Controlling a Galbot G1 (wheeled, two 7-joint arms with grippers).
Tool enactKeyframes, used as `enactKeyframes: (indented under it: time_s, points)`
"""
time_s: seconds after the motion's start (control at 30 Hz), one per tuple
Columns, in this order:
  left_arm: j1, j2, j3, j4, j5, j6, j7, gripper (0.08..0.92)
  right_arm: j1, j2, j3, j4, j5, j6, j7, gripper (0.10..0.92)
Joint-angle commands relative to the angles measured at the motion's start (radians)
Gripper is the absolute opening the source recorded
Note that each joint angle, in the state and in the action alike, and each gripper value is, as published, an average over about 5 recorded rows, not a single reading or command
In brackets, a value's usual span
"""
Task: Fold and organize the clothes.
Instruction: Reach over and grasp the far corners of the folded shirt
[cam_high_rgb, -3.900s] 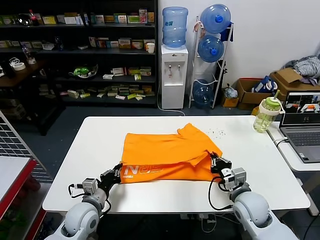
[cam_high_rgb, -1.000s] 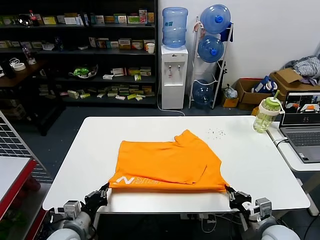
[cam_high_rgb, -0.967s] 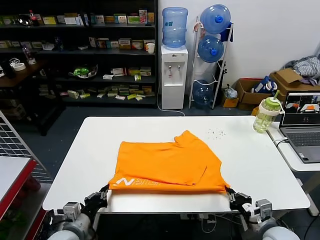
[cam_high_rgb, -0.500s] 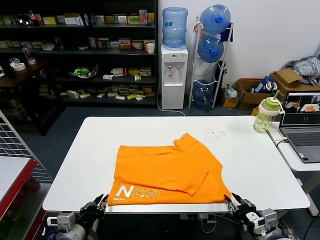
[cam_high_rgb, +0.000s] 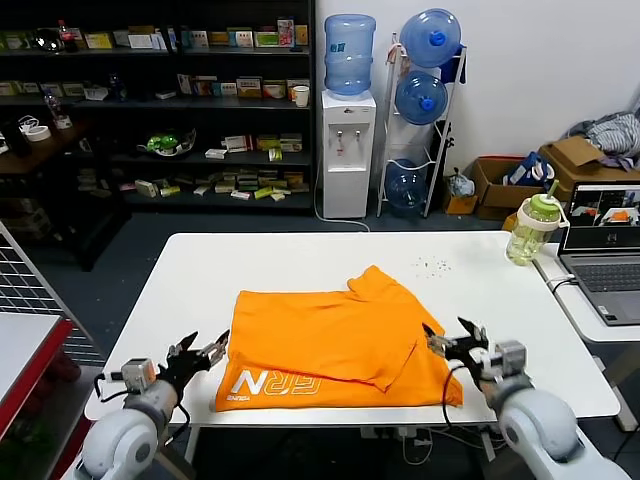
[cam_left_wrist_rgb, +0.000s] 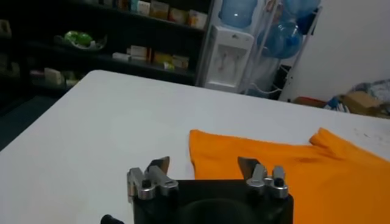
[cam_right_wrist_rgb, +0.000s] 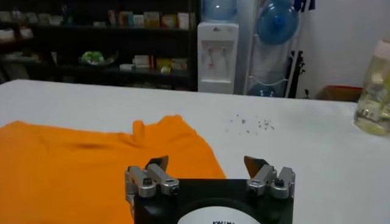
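The orange T-shirt (cam_high_rgb: 335, 340) lies partly folded on the white table (cam_high_rgb: 300, 260), white lettering along its near left edge, one sleeve pointing to the far right. It also shows in the left wrist view (cam_left_wrist_rgb: 286, 167) and in the right wrist view (cam_right_wrist_rgb: 91, 164). My left gripper (cam_high_rgb: 205, 350) is open and empty, just left of the shirt's near left corner. My right gripper (cam_high_rgb: 447, 342) is open and empty, over the shirt's near right edge.
A green-lidded bottle (cam_high_rgb: 530, 228) stands at the table's far right edge. A laptop (cam_high_rgb: 605, 250) sits on a side table to the right. Small crumbs (cam_high_rgb: 432, 266) lie on the table behind the shirt. Shelves and water bottles stand behind.
Both grippers have let go of the shirt's near edge and opened. They moved in from the table's front edge to beside the shirt. The shirt now lies flat.
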Motion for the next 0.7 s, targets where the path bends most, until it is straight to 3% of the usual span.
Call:
enactKeyframes:
  time_s: [0.03, 0.3, 0.7]
  points:
    - [-0.507, -0.017, 0.246, 0.455, -0.058, 0.035, 0.066, 0.817, 0.571, 0.175, -0.286, -0.545, 0.024, -0.043, -0.032, 0.822]
    - [-0.547, -0.036, 0.299, 0.563, -0.06, 0.057, 0.078, 0.823, 0.656, 0.283, -0.324, -0.743, -0.03, -0.073, -0.099, 0.823]
    - [-0.559, -0.068, 0.346, 0.574, -0.022, 0.052, 0.09, 0.823, 0.626, 0.306, -0.331, -0.771, -0.062, -0.096, -0.115, 0.823]
